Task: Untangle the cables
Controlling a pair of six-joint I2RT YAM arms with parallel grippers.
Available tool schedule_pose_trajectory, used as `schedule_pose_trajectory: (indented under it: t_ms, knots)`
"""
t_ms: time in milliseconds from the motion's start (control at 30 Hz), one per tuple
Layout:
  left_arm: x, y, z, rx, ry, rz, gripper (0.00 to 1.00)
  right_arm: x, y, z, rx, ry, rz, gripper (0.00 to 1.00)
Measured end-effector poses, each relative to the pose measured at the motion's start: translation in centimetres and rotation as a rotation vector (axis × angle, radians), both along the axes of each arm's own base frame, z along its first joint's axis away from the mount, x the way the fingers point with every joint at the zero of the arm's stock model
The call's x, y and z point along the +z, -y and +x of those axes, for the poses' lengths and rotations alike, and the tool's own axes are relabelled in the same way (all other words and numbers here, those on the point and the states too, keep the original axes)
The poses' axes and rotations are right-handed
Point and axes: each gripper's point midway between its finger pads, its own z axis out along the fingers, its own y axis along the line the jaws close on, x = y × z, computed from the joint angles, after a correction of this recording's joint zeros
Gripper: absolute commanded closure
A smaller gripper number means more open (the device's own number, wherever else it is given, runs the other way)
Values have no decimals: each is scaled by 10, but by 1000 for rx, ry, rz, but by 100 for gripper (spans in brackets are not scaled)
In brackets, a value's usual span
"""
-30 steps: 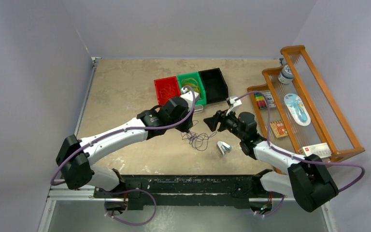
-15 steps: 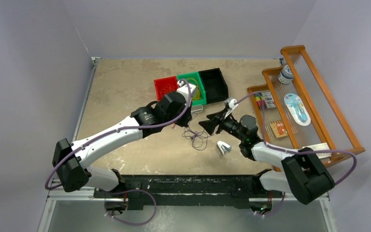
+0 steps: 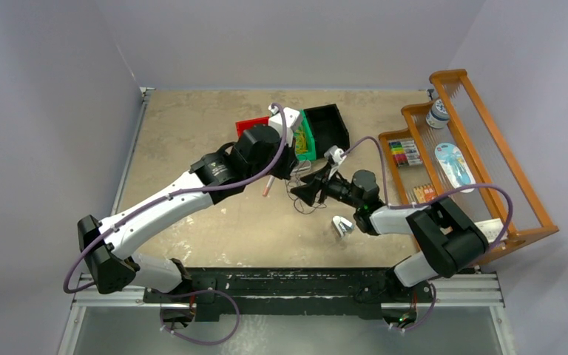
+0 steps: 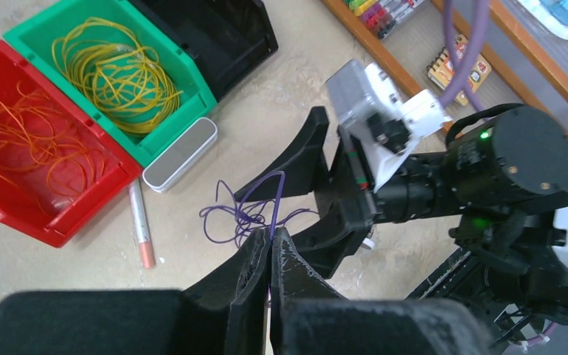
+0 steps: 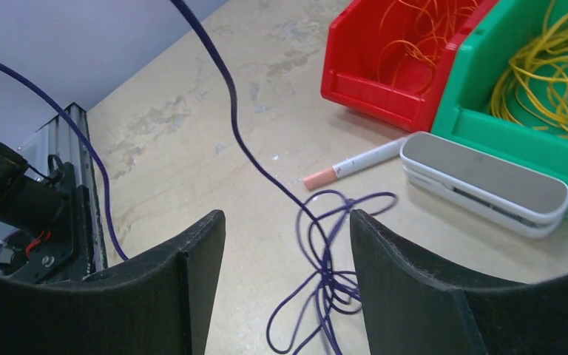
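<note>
1. Since a second ago the left fingers (image 4: 251, 270) have risen and drawn back toward the green bin (image 4: 185, 118). The right fingers (image 5: 407, 281) have slid in from the opposite side toward the purple cable (image 4: 240, 218).
2. That purple cable hangs as a loose knot above the tabletop (image 4: 296, 89), just in front of the green bin. One strand runs up into the left fingers, which are pinched shut on it.
3. The right fingers stand spread wide with nothing between them, and the knot hangs just ahead of the gap.
4. The sorting looks mostly done: yellow cables (image 4: 115, 70) sit in the green bin and orange cables (image 4: 29, 148) in the red bin (image 4: 15, 214) beside it. The purple knot remains to be loosened, and it probably belongs in the black bin (image 4: 229, 37) on the green bin's other side.
5. A pink-tipped marker (image 4: 140, 229) and a silver case (image 4: 180, 153) lie by the green bin's front, close to the knot. Either could snag a dragged loop.
</note>
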Motion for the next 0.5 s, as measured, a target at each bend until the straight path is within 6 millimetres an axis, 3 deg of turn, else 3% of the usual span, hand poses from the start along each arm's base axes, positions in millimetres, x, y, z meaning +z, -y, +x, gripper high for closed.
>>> schedule_pose_trajectory:
  t_ms: [267,500]
  knots:
    - [43,0,3,-13,67,-26,100,-12,-15,15,3,-9,-3,47]
    - [101,-11,5,6,164,-59,100,-41,-15,24,-37,-83,-15,65]
